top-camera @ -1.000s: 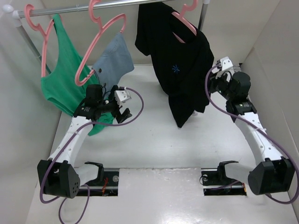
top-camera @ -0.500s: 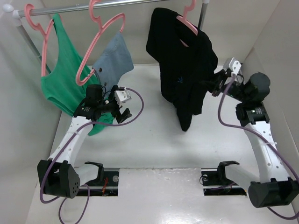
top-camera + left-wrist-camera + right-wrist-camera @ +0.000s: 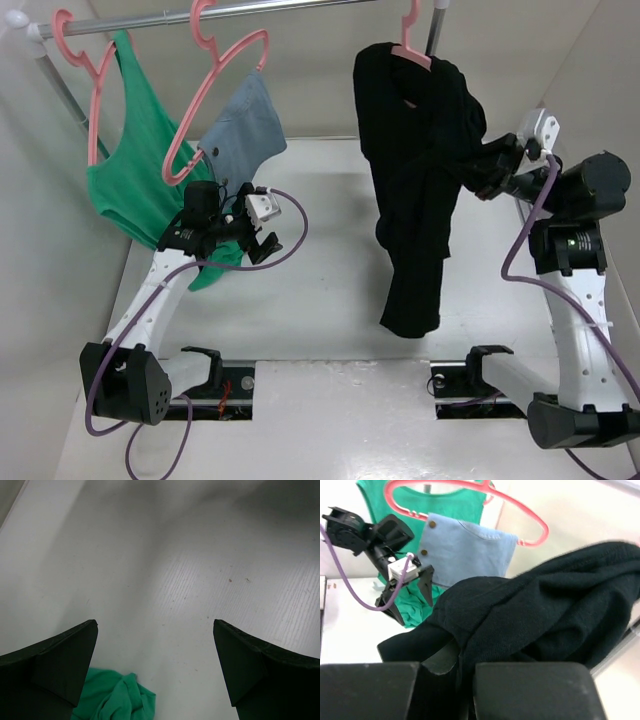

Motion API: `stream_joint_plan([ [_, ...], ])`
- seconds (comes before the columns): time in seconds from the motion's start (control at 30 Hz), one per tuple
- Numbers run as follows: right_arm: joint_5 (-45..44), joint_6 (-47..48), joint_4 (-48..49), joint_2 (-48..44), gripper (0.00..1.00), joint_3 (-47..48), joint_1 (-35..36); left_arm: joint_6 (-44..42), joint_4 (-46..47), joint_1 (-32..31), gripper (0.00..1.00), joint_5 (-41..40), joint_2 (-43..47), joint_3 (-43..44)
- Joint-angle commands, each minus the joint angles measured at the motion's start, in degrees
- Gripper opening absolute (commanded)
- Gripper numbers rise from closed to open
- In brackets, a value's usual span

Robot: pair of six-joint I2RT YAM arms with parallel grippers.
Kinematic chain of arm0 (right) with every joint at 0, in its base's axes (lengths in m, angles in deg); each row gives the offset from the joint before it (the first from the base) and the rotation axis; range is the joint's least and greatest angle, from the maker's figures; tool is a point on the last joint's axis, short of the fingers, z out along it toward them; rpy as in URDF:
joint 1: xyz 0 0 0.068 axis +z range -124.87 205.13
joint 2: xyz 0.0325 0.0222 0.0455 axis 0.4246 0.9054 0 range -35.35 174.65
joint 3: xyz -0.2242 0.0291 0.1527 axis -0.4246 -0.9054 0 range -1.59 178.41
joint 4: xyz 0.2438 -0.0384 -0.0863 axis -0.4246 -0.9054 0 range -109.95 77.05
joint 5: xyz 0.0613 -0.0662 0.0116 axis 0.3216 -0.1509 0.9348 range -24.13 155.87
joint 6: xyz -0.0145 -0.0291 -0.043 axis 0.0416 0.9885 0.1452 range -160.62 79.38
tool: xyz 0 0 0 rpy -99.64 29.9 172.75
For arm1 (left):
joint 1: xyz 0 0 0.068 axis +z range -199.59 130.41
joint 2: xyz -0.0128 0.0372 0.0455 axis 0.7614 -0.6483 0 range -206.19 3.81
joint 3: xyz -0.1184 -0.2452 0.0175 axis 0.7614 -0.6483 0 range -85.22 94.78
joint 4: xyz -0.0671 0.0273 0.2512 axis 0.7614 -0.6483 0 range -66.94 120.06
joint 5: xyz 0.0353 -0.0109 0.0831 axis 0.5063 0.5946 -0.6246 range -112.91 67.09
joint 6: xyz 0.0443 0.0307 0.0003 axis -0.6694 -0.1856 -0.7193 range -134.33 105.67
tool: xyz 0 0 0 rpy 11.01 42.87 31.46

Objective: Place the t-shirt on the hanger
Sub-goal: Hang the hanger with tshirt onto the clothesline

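The t-shirt (image 3: 415,170) hangs bunched and narrow on the hanger (image 3: 412,48) at the right end of the rail (image 3: 280,8), its soft black knit trailing low over the table (image 3: 320,300). The right gripper (image 3: 488,172) is clamped on a fold at the shirt's right edge, close to the side wall. The left gripper (image 3: 155,625) is spread wide over bare white tabletop, with the crumpled hem of the green top (image 3: 117,700) just beside it.
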Motion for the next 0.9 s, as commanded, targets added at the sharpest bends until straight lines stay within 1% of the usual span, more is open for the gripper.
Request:
stream_joint_plan([
  [0.0, -1.2, -1.7, -2.2, 0.3, 0.16, -1.7, -3.5, -0.6, 1.1, -0.3, 1.00, 1.2, 1.7, -0.7],
  [0.03, -1.8, -1.7, -3.0, 0.3, 0.20, -3.2, -4.7, -1.1, 1.1, -0.3, 1.00, 1.2, 1.7, -0.7],
  [0.1, -3.3, -1.7, -3.6, 0.3, 0.22, -6.1, -6.5, -1.1, 1.1, -0.3, 1.00, 1.2, 1.7, -0.7],
  [0.13, -4.2, -1.7, -3.6, 0.3, 0.30, -7.6, -7.9, -1.1, 1.1, -0.3, 1.00, 1.2, 1.7, -0.7],
  [0.17, -5.1, -1.7, -4.3, 0.3, 0.32, -9.5, -7.9, -1.1, 1.1, -0.3, 1.00, 1.2, 1.7, -1.2],
  [0.23, -7.3, -1.7, -4.3, -0.4, 0.36, -10.1, -8.5, -1.7, 1.1, -0.3, 1.00, 1.2, 1.7, -1.2],
  [0.27, -7.3, -1.0, -4.9, -0.4, 0.37, -10.9, -8.5, -1.7, 1.1, -0.3, 1.00, 1.2, 1.7, -1.2],
  [0.37, -7.3, 0.3, -6.1, -0.4, 0.37, -10.9, -8.5, -2.2, 1.1, -0.3, 1.00, 1.2, 1.7, -1.2],
  [0.4, -7.3, 1.0, -6.1, 0.3, 0.40, -11.4, -8.5, -2.2, 1.1, -0.3, 1.00, 1.2, 1.7, -1.2],
  [0.47, -7.3, 1.9, -7.0, 0.3, 0.40, -11.4, -8.5, -2.2, 1.1, -0.3, 1.00, 1.2, 1.7, -1.2],
  [0.57, -9.1, 4.1, -9.2, 0.9, 0.42, -12.0, -8.5, -2.2, 1.1, -0.3, 1.00, 1.2, 1.7, -1.8],
  [0.63, -9.8, 6.1, -11.4, 1.5, 0.55, -12.0, -8.5, -2.2, 1.1, -0.3, 1.00, 1.2, 1.7, -1.8],
  [0.67, -10.9, 7.0, -12.8, 1.5, 0.71, -11.4, -8.5, -2.2, 1.1, -0.3, 1.00, 1.2, 1.7, -1.8],
  [0.7, -11.9, 8.4, -14.5, 1.5, 1.00, -11.4, -8.5, -2.2, 1.1, -0.3, 1.00, 0.7, 1.7, -1.8],
  [0.73, -13.4, 11.6, -19.8, 2.1, 1.00, -9.6, -8.5, -2.2, 1.1, -0.3, 1.00, 0.7, 1.7, -1.8],
  [0.77, -15.2, 12.9, -22.6, 2.1, 1.00, -8.9, -8.5, -2.2, 1.1, -0.3, 1.00, 0.7, 1.7, -1.8],
  [0.8, -20.9, 14.1, -25.4, 2.1, 1.00, -8.2, -8.5, -2.2, 1.1, -0.3, 1.00, 0.0, 1.7, -1.8],
  [0.83, -24.6, 14.8, -29.7, 2.1, 1.00, -8.2, -8.5, -1.4, 1.7, -0.3, 1.00, -0.8, 1.7, -1.8],
  [0.87, -28.8, 14.8, -31.5, 2.1, 1.00, -7.7, -8.5, 1.1, 2.4, -0.3, 1.00, -1.5, 1.7, -2.4],
])
